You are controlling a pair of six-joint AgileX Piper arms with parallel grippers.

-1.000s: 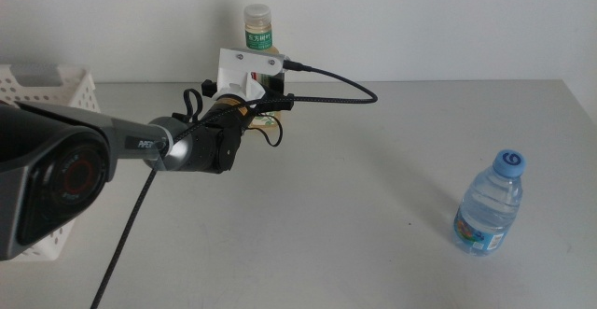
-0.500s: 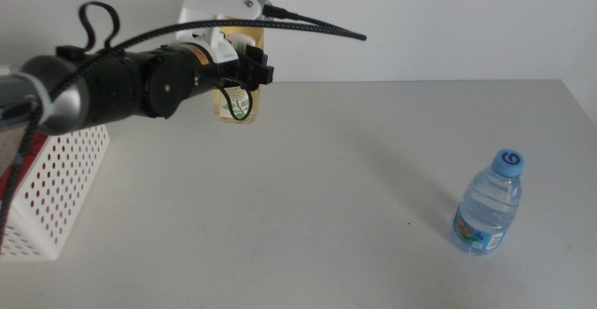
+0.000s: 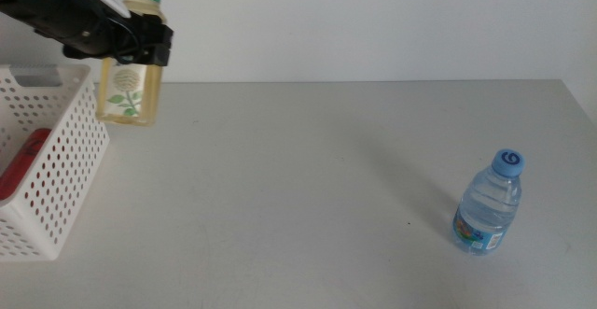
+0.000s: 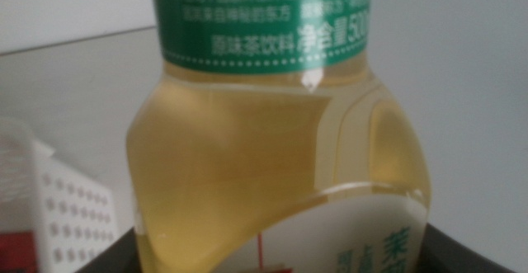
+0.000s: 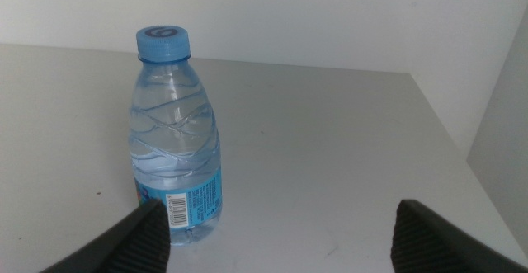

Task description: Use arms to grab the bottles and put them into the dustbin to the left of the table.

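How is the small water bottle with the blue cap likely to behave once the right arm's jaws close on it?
The water bottle looks full, so probably fairly heavy for its size. Its thin, ribbed clear wall may flex under a squeeze and could be slippery. It stands upright on the table on a narrow base, so a sideways nudge from the open right gripper might tip it and set it rolling.

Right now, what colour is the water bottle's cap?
Blue; the water bottle cap shows best in the right wrist view.
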